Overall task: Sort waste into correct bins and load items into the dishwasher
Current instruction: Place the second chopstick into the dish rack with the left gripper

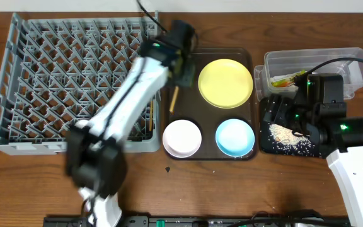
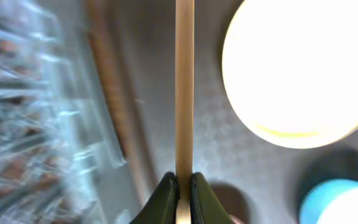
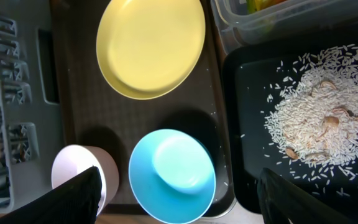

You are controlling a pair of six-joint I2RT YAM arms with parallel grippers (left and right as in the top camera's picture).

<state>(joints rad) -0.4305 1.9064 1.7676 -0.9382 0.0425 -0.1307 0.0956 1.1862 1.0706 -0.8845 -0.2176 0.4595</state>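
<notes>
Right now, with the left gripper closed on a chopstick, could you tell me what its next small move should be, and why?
Probably carry it left toward the grey dish rack. The left gripper pinches the chopstick at one end. The chopstick hangs over the brown serving tray beside the yellow plate, not yet over the rack.

no readable text, labels, brands, numbers or signs in any view
</notes>
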